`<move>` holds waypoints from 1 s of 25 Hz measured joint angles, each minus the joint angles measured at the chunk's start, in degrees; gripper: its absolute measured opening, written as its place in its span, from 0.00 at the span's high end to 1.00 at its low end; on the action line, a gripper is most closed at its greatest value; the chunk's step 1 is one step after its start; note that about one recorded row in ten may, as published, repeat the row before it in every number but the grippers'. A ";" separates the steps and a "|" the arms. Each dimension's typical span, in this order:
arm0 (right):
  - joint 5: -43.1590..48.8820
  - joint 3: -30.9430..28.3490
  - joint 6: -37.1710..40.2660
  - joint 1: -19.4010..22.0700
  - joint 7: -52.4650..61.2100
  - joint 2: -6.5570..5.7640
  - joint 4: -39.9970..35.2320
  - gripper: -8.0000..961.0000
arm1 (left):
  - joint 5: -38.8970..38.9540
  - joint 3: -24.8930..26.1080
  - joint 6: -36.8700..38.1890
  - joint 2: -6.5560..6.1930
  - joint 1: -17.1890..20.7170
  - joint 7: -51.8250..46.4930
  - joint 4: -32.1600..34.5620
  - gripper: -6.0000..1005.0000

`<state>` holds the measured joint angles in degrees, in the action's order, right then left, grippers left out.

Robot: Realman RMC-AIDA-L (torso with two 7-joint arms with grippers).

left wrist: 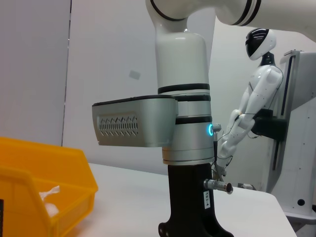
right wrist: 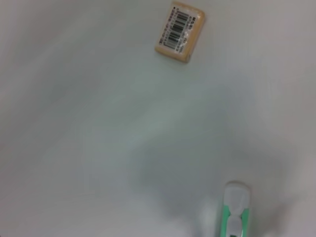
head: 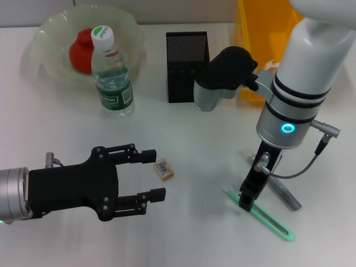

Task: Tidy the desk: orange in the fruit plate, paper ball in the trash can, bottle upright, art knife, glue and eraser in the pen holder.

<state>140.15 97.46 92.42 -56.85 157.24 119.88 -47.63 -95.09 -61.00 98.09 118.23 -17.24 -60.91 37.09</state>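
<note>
Beside the eraser the left end effector gapes; right end effector's grip on art knife unclear

- Setting: robotics laboratory, indoor.
- Evidence, right of left wrist view: white humanoid robot mounted on a stand.
- Evidence, head view: plain white table as test bench.
- Evidence, left wrist view: bare pale walls.

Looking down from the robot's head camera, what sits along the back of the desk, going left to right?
Pale green scalloped fruit plate holding the red-orange fruit → clear upright water bottle → black mesh pen holder → bright yellow trash can.
</note>
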 joint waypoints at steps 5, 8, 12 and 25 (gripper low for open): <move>-0.03 0.01 -0.10 -0.03 -0.02 0.00 0.10 0.58 | 0.01 0.00 -0.28 -0.01 -0.16 0.10 0.00 0.32; -0.05 0.01 -0.33 -0.03 -0.10 0.00 0.10 0.58 | 0.03 0.00 -0.52 0.04 -0.16 0.35 0.00 0.33; -0.08 0.43 -0.64 -0.15 -0.13 0.00 0.09 0.58 | 0.02 0.00 -0.54 0.06 -0.16 0.68 0.00 0.33; -1.45 2.72 -1.52 -0.37 -0.09 0.00 0.08 0.59 | 0.23 0.00 -0.72 0.08 -0.19 0.71 -0.09 0.33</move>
<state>138.69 100.18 90.90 -57.22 157.15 119.88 -47.55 -94.85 -60.99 97.37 118.30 -17.43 -60.20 37.00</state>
